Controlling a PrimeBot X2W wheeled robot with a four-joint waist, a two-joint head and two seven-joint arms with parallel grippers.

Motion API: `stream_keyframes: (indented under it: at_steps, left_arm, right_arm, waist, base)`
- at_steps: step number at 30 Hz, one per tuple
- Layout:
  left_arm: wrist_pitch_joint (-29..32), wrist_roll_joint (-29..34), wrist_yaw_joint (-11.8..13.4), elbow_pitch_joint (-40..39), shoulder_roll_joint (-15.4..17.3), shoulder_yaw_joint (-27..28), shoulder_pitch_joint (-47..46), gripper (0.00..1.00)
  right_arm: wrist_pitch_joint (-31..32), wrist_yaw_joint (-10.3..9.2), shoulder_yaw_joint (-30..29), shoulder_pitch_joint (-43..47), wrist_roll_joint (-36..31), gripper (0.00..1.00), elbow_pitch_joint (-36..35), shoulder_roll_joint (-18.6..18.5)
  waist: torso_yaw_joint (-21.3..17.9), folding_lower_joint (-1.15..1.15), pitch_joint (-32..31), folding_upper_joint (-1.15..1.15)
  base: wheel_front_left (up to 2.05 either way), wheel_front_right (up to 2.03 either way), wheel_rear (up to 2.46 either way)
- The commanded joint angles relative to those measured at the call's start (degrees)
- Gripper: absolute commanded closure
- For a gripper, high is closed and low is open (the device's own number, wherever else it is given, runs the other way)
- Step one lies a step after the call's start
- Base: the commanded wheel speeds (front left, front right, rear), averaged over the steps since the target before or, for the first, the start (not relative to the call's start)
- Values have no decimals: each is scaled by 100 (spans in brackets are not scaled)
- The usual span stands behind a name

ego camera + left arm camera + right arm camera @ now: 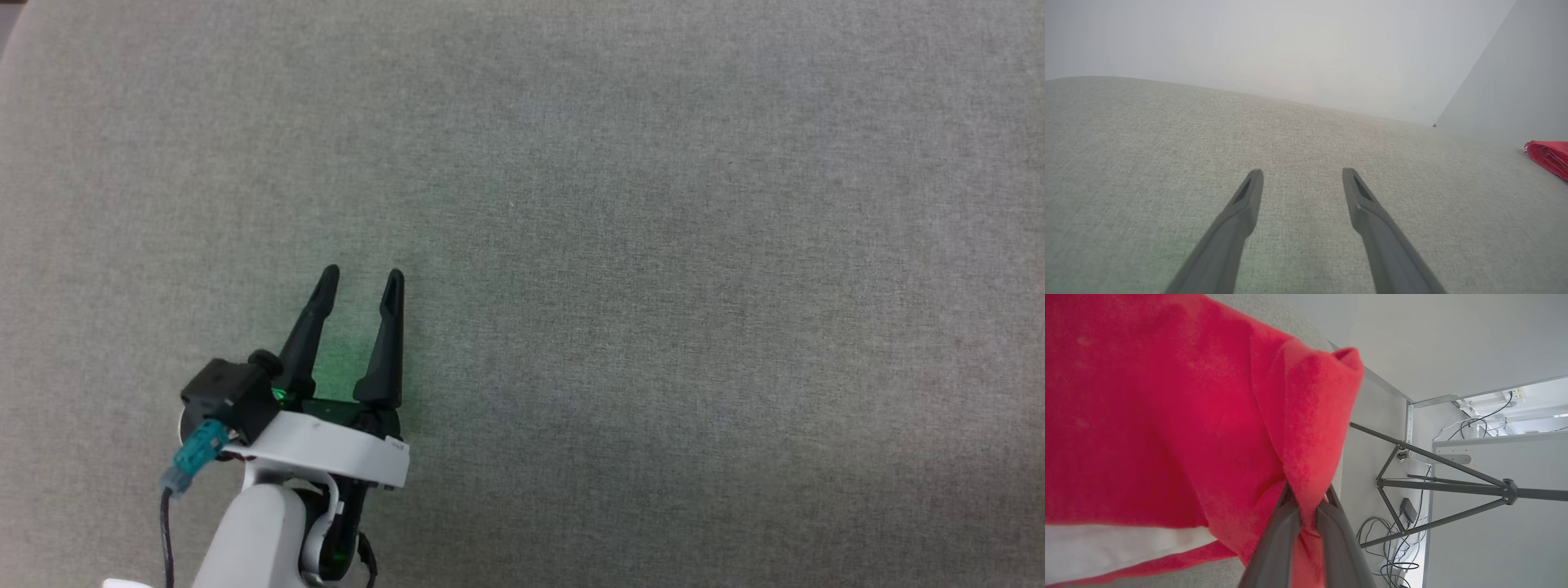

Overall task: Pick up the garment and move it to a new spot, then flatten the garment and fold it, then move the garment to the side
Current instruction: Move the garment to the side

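Note:
The garment (1167,416) is red cloth with a white part along its lower edge, close up in the right wrist view. My right gripper (1308,500) is shut on a fold of that red cloth, which bunches between the two dark fingers. A red corner of the garment (1549,157) lies on the grey surface at the far right edge of the left wrist view. My left gripper (359,282) hovers over the grey surface at the lower left of the head view, open and holding nothing. It appears again as the left gripper (1302,175), far from the red cloth.
A grey woven table surface (653,245) spreads across the head view. Pale walls (1290,41) rise behind it. Beyond the table edge stand a dark tripod (1453,486) and loose cables (1392,547) on the floor.

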Motion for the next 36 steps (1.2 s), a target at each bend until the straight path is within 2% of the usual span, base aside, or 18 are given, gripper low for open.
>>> stream_keyframes:
  at_steps: [1, 5, 6, 7, 8, 10, 18, 23, 32, 36]
  left_arm:
    - [4, -15, -15, 0, 7, -11, -57, 0]
    - [4, -35, -15, 39, 25, -21, -36, 0]
    - [4, -41, -15, 55, 26, -26, -24, 0]
    - [4, -42, -15, 69, 30, -33, -9, 0]
    - [4, -46, -15, 78, 35, -37, 6, 0]
    - [4, -49, -15, 96, 39, -49, 22, 0]
    - [4, -65, -15, 149, 81, -95, 131, 0]
    - [4, -89, -15, 187, 145, -39, 256, 0]
    - [4, -90, -15, 167, 203, 410, 699, 0]
    - [4, -21, -15, 131, 211, 604, 927, 0]
  right_arm:
    - [-67, -8, -62, -123, -25, 100, 44, 29]
    - [-286, -8, -121, -219, -256, 98, 311, 127]
    - [-335, -8, -147, -263, -315, 69, 367, 147]
    - [-380, -8, -166, -288, -346, 55, 424, 189]
    - [-445, -8, -195, -317, -387, 50, 465, 228]
    - [-560, -8, -193, -337, -546, 0, 550, 245]
    - [-993, -8, -345, -406, -814, 0, 886, 464]
    - [-1801, -8, -503, -284, -907, 0, 827, 700]
    - [-3823, -8, -1148, 484, -917, 0, 574, 1584]
    - [-4196, -8, -1539, 1038, -850, 0, 268, 2129]
  waist:
    - [10, 0, -7, 0]
    - [20, 0, -51, 0]
    - [20, 0, -74, 0]
    - [20, 0, -105, 0]
    - [18, 0, -131, 0]
    - [12, 0, -188, 0]
    - [-32, 0, -492, 0]
    - [-99, 0, -804, 0]
    - [-333, 0, -1573, 0]
    - [-483, 0, -1868, 0]
  base:
    - [0, 0, 0]
    - [0, 0, 0]
    - [0, 0, 0]
    - [0, 0, 0]
    - [0, 0, 0]
    - [0, 0, 0]
    - [0, 0, 0]
    - [0, 0, 0]
    - [0, 0, 0]
    - [0, 0, 0]
